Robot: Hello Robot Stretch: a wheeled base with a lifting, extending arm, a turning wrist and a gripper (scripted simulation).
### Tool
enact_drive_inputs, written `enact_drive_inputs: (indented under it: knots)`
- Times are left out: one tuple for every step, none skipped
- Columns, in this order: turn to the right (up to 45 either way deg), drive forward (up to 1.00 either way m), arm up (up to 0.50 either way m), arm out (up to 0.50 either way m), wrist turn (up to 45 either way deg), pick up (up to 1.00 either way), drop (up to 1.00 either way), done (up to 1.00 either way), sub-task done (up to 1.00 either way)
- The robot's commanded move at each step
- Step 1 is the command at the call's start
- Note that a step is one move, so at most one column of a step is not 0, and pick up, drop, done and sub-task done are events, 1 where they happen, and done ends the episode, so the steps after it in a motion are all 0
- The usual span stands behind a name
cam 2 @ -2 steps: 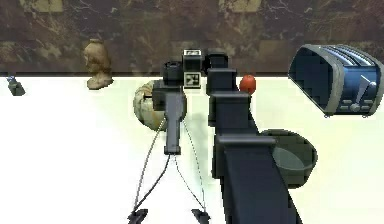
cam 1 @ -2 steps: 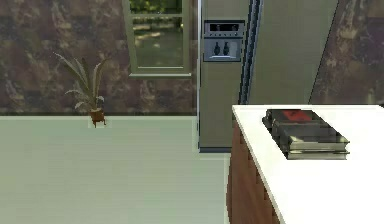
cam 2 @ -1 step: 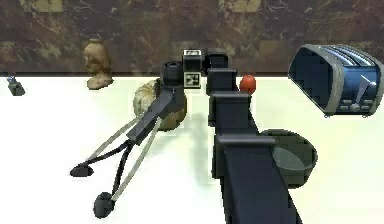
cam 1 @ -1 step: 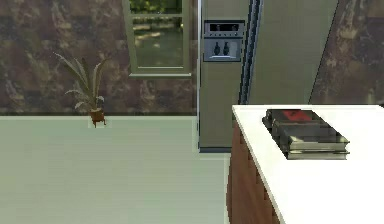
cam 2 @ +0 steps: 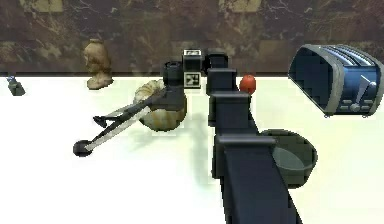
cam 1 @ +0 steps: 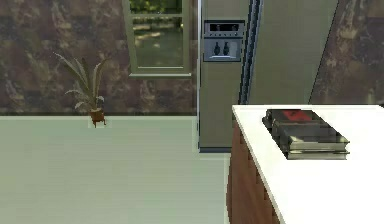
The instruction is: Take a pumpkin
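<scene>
A tan rounded lump [cam 2: 162, 113], squat like a pale pumpkin, lies on the white countertop [cam 2: 60, 190] in the arm side view. The dark arm bar [cam 2: 240, 140] rises from the bottom edge to two white marker squares [cam 2: 190, 72]. Left of them is the gripper's dark body, and its two thin fingers [cam 2: 120, 126] slant down and left across the lump. The gripper [cam 2: 92, 136] ends over bare counter. I cannot tell whether it holds anything.
On the counter are a second tan lumpy thing [cam 2: 97, 64] by the dark stone wall, a small red ball [cam 2: 245, 83], a blue-grey toaster [cam 2: 337, 80], a dark bowl [cam 2: 288, 157] and a small grey item [cam 2: 14, 86]. The forward view has a fridge [cam 1: 225, 75], a potted plant [cam 1: 92, 95] and dark books [cam 1: 305, 133] on a counter corner [cam 1: 320, 185].
</scene>
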Motion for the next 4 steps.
enact_drive_inputs:
  knots:
    - [0.0,0.00,0.00,0.00,45.0,0.00,0.00,0.00,0.00]
    - [0.0,0.00,0.00,0.00,24.0,0.00,0.00,0.00,0.00]
    - [0.0,0.00,0.00,0.00,0.0,1.00,0.00,0.00,0.00]
    - [0.0,0.00,0.00,0.00,0.0,0.00,0.00,1.00,0.00]
